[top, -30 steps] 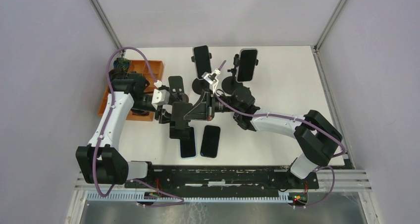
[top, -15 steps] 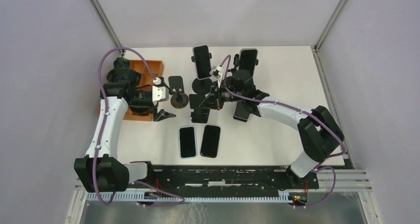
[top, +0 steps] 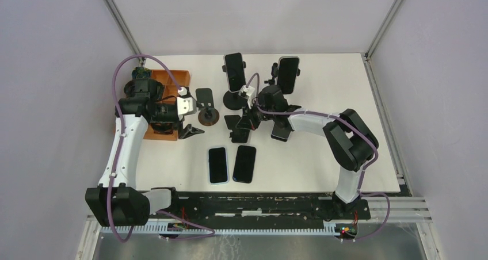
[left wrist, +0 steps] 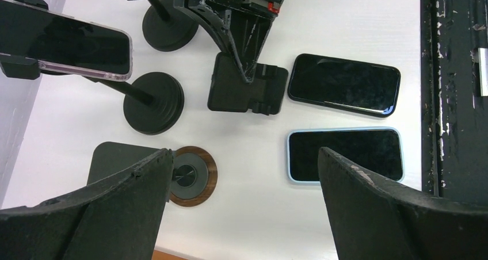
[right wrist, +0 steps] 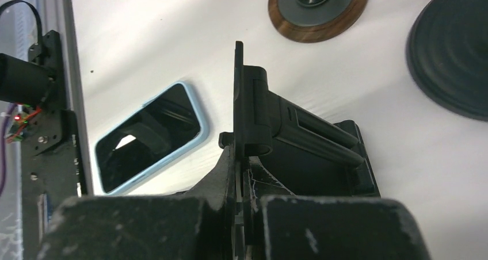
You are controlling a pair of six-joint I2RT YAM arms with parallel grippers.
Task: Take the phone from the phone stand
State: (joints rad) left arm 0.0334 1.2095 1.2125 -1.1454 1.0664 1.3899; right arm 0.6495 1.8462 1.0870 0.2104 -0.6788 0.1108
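My right gripper (top: 244,123) is shut on the thin upright plate of a black folding phone stand (top: 236,129) (right wrist: 299,139) (left wrist: 247,90) that rests on the table mid-way back, with no phone on it. Just in front of it, a phone in a light blue case (top: 217,165) (left wrist: 344,155) (right wrist: 149,136) lies flat beside a black phone (top: 244,163) (left wrist: 344,85). My left gripper (top: 193,121) (left wrist: 244,152) hangs wide open and holds nothing, left of the folding stand and above a wood-ringed round stand base (top: 208,116) (left wrist: 190,175).
Two more phones stand clamped on black pole stands at the back (top: 234,71) (top: 288,75); one of them shows in the left wrist view (left wrist: 63,44) over its round base (left wrist: 152,102). An orange tray (top: 170,77) sits at the far left. A dark flat item (top: 280,132) lies under my right forearm.
My left gripper opened wide and drew back to the left, away from the folding stand and the blue-cased phone. My right gripper kept its hold on the stand while that arm's elbow swung.
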